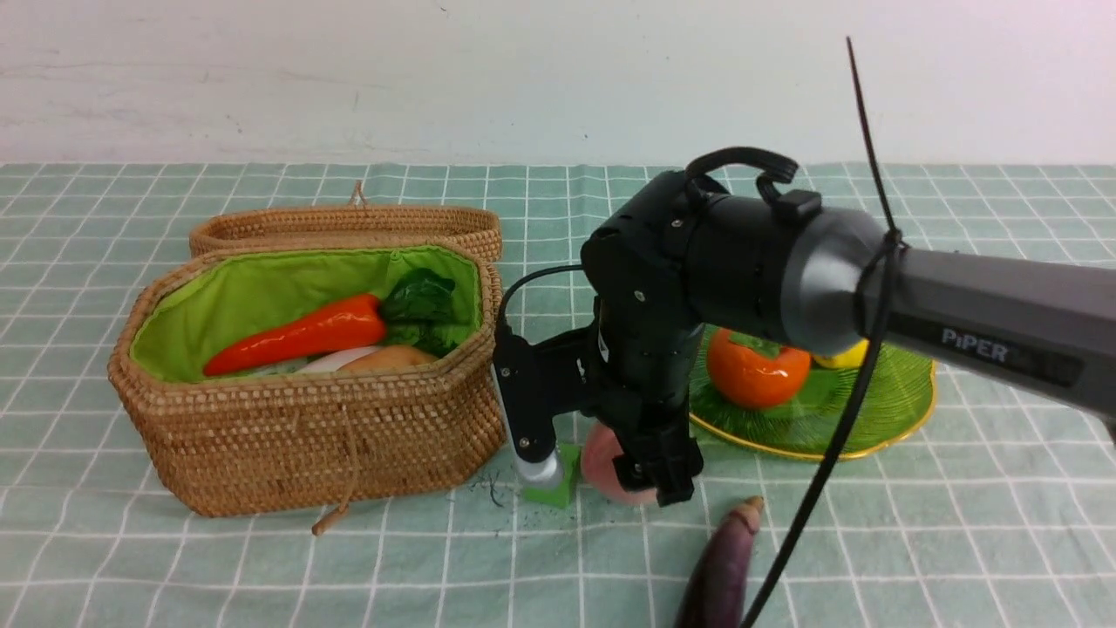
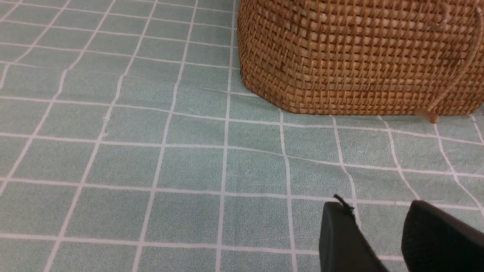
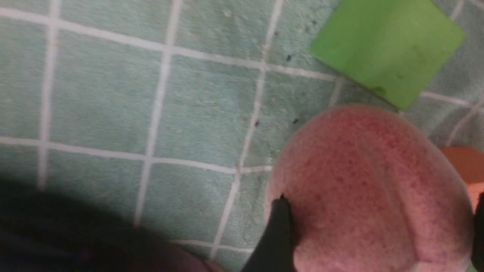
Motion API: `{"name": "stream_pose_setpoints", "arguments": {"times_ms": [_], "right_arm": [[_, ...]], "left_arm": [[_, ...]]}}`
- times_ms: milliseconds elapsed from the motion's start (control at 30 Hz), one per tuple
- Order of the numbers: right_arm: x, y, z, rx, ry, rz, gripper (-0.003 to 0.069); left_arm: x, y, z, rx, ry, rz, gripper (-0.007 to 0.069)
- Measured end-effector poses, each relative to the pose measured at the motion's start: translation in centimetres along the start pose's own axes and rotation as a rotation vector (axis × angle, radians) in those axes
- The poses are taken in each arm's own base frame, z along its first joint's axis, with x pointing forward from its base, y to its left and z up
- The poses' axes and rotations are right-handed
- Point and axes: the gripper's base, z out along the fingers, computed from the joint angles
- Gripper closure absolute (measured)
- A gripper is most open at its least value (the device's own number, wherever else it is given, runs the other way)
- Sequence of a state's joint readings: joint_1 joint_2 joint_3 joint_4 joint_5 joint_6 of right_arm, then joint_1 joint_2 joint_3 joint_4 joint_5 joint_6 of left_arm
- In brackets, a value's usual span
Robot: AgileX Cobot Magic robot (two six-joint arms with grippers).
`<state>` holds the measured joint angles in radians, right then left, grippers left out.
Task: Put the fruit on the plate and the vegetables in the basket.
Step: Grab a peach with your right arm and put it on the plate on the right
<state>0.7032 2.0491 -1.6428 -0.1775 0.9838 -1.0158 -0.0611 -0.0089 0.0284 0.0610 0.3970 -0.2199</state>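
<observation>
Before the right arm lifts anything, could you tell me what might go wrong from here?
1. The right gripper straddles the round peach with jaws wide; an off-centre close could squirt it out.
2. The green cube sits right beside the peach and might get nudged.
3. The eggplant lies just in front, where a rolling peach or the arm's dangling cable could disturb it.

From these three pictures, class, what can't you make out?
- Eggplant: front view, lower end cut by the frame edge.
- Lemon: front view, mostly behind the right arm.
- Peach: front view, partly behind the right gripper.
- Basket: left wrist view, only the outer wall shows.
</observation>
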Motion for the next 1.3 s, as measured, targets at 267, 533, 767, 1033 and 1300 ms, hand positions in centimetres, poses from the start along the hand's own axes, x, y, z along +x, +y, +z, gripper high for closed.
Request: {"name": "stream_pose_setpoints", "arguments": {"times_ms": [267,533,767,1033,1300], "right_arm": [[0.2,-0.3,0.4,-0.002,0.014,0.023,0.0046],[0.4,-0.2,0.4,-0.014,0.036,0.028,0.0071],[0.6,-0.2,-0.2,-0.040,0.008,0.074,0.0072],[0.8,0.5,-3.3,-0.087,-0.080,0.149,0.0076],[5.6,-2.2,-7.3,0.010,-0.133,0.375,0.0076]], "left_arm": [[0.0,0.0,0.0,0.000,0.000,0.000,0.0386],[0.0,0.0,0.0,0.000,0.000,0.000,0.0386],[0.0,0.0,0.0,0.000,0.000,0.000,0.0386],[0.0,0.0,0.0,0.000,0.000,0.000,0.0386],[0.0,0.0,0.0,0.000,0.000,0.000,0.0386]]}}
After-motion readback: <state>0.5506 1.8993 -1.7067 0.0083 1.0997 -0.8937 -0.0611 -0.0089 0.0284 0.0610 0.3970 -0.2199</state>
